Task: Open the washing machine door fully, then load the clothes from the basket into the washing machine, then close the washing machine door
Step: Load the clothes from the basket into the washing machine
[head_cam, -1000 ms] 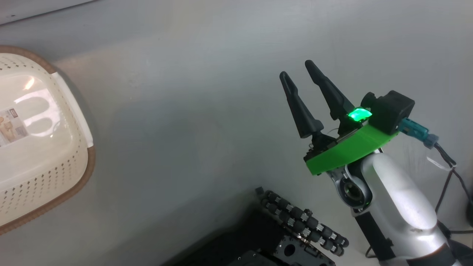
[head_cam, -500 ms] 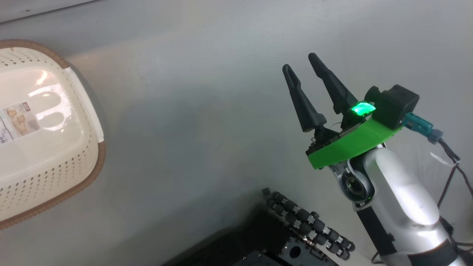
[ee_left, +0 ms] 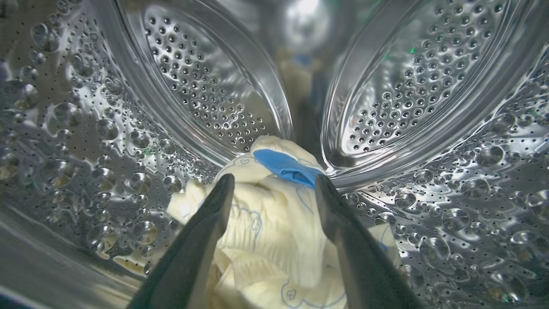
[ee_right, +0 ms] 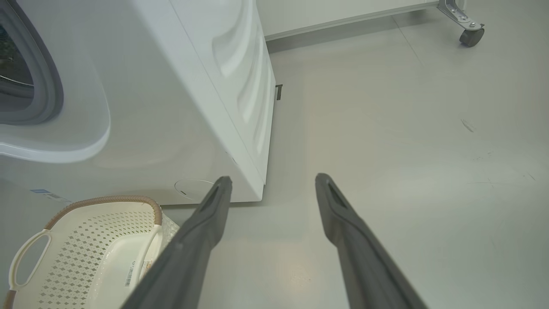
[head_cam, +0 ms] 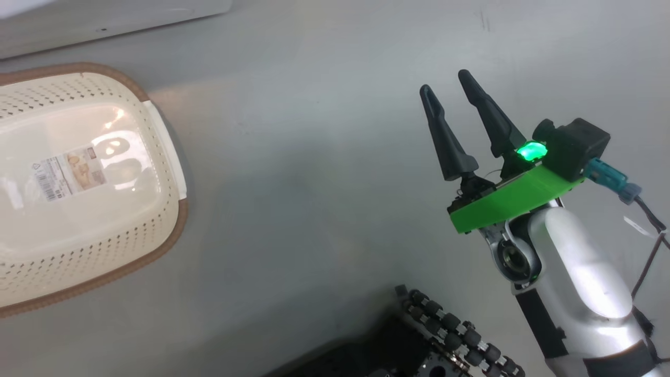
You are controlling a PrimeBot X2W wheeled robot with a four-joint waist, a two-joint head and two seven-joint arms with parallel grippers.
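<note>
Laundry room | clothes [ee_left: 274, 223] lie bunched on the drum's [ee_left: 206, 86] bottom, inside the washing machine [ee_right: 171, 107] | left gripper [ee_left: 274, 182] hangs over them, fingers spread, gripping nothing | right gripper [head_cam: 444, 81] gapes idle beside the basket [head_cam: 175, 230] | fabric looks light, limp: pinch a thick fold.

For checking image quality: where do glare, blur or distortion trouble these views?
Head view: lights glare on the glossy bottom of the basket, beside the sticker. Left wrist view: the steel drum throws bright reflections; fingers of the left gripper look soft, the clothes sharper. Right wrist view: even light; the washing machine looks stretched by the wide lens.
</note>
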